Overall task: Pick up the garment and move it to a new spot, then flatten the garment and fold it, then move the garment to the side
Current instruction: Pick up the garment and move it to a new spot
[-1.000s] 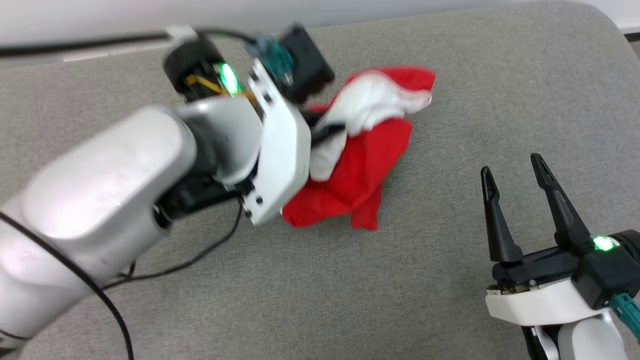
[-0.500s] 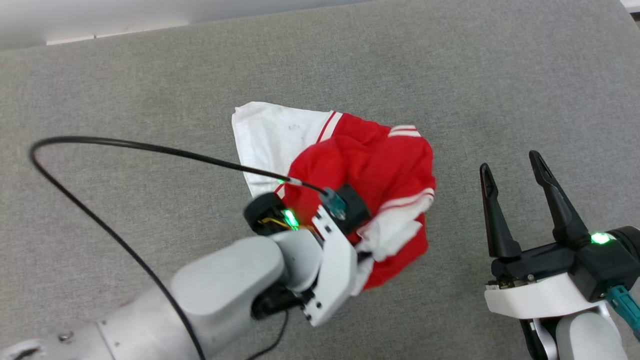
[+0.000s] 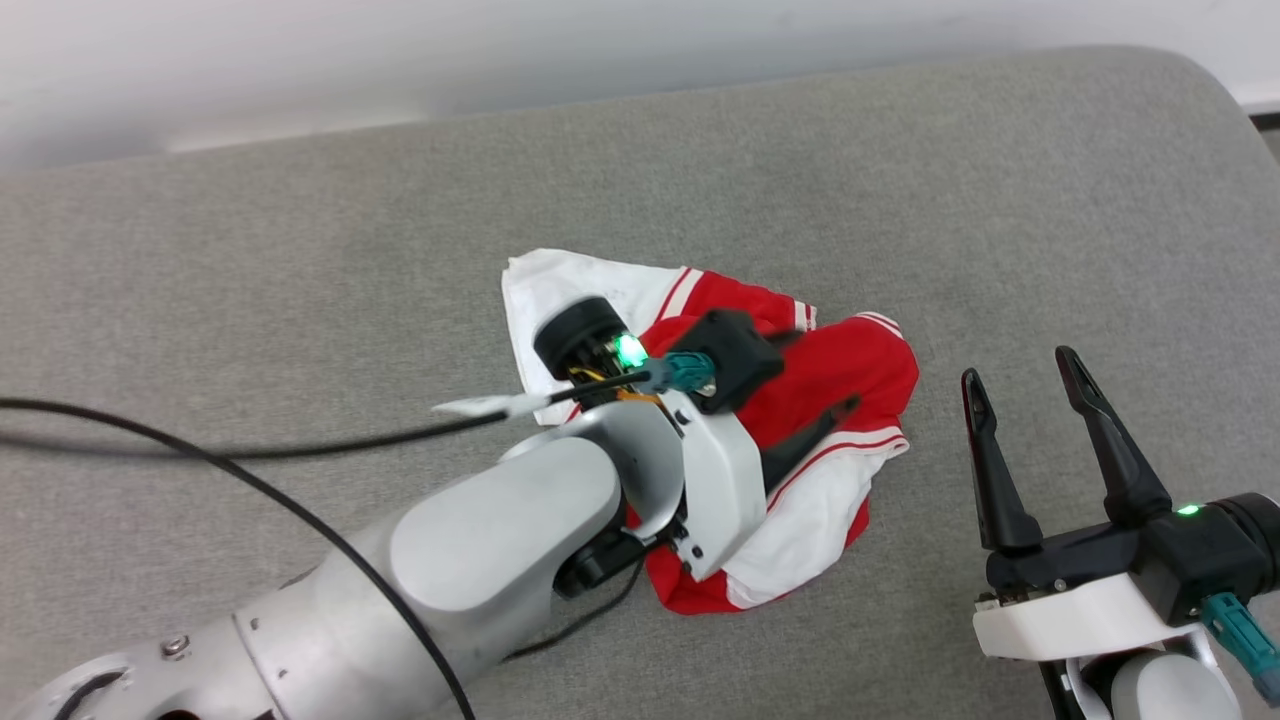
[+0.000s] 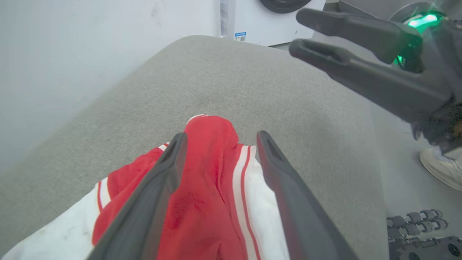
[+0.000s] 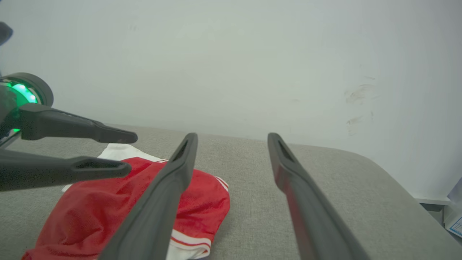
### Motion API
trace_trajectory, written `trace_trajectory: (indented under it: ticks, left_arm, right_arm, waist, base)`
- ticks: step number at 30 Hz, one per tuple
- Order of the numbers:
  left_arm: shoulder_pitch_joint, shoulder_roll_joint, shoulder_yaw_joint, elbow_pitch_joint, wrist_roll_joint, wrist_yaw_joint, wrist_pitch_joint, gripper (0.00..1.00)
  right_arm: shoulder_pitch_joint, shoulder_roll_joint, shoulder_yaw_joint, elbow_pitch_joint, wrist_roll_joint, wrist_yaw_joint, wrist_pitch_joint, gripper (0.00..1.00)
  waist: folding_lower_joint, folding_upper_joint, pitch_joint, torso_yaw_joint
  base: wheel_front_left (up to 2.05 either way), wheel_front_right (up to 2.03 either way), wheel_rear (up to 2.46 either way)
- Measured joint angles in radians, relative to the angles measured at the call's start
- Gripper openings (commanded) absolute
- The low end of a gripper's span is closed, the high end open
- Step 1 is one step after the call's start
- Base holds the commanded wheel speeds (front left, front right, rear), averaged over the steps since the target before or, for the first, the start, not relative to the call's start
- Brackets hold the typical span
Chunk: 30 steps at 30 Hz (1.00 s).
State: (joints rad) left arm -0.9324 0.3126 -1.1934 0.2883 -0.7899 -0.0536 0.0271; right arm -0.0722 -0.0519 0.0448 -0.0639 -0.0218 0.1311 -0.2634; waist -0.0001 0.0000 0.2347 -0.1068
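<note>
The garment [image 3: 850, 370] lies crumpled on the grey cushioned surface [image 3: 300, 250], red with white sleeves and striped trim. My left gripper [image 3: 825, 372] hovers just over it, open, with nothing gripped. In the left wrist view a red fold of the garment [image 4: 213, 162] bulges up between the spread fingers of the left gripper [image 4: 220, 139]. My right gripper [image 3: 1020, 368] stands open and empty to the right of the garment. The right wrist view shows the garment [image 5: 108, 206] left of the right gripper [image 5: 232, 139], with the left gripper [image 5: 130, 153] above it.
A black cable [image 3: 250, 445] runs from the left wrist out to the left. The surface ends at a pale wall [image 3: 600, 50] at the back and rounds off at the right corner [image 3: 1220, 90]. A person's white shoe [image 4: 440, 168] is on the floor beyond that edge.
The left gripper has opened and let go of the garment, which it had carried through the air. The garment now rests in a heap. The right gripper has stayed open.
</note>
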Motion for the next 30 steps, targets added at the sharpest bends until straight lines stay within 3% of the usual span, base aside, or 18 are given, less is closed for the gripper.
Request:
trace_trajectory:
  ticks: [6,8,14,17,21,24,27,30]
  left_arm:
    - [0.032,0.061,0.061,-0.019,0.087,0.140,-0.179,1.00]
    - [0.081,0.099,0.099,-0.010,0.116,0.227,-0.245,1.00]
    - [0.219,0.154,0.253,-0.062,0.150,0.400,-0.287,1.00]
    - [0.318,0.164,0.367,-0.134,0.203,0.460,-0.288,1.00]
    - [0.507,0.168,0.552,-0.218,0.281,0.513,-0.289,1.00]
    - [0.613,0.151,0.653,-0.259,0.332,0.526,-0.290,1.00]
    - [0.714,0.128,0.734,-0.296,0.380,0.527,-0.290,1.00]
    - [0.799,0.098,0.787,-0.331,0.431,0.501,-0.290,1.00]
  right_arm:
    - [0.022,0.000,-0.013,0.005,0.006,0.000,0.000,1.00]
    - [0.036,0.000,-0.020,0.011,0.013,0.000,0.000,1.00]
    - [0.051,0.000,-0.038,0.027,0.031,0.000,0.000,1.00]
    - [0.058,0.000,-0.047,0.031,0.040,0.000,0.000,1.00]
    - [0.075,0.000,-0.050,0.040,0.048,0.000,0.000,1.00]
    - [0.078,0.001,-0.052,0.044,0.056,0.000,0.000,1.00]
    - [0.091,0.001,-0.057,0.050,0.067,0.000,0.000,1.00]
    - [0.103,0.000,-0.064,0.058,0.081,0.000,0.000,1.00]
  waist:
    - [0.0000,0.0000,-0.036,0.030]
    - [0.0000,0.0000,-0.051,0.045]
    - [0.0000,0.0000,-0.077,0.070]
    - [0.0000,0.0000,-0.089,0.081]
    - [0.0000,0.0000,-0.110,0.096]
    - [0.0000,0.0000,-0.125,0.099]
    - [0.0000,0.0000,-0.141,0.100]
    - [0.0000,0.0000,-0.157,0.099]
  base:
    - [0.00,0.00,0.00]
    - [0.00,0.00,0.00]
    - [0.00,0.00,0.00]
    - [0.00,0.00,0.00]
    - [0.00,0.00,0.00]
    - [0.00,0.00,0.00]
    - [0.00,0.00,0.00]
    - [0.00,0.00,0.00]
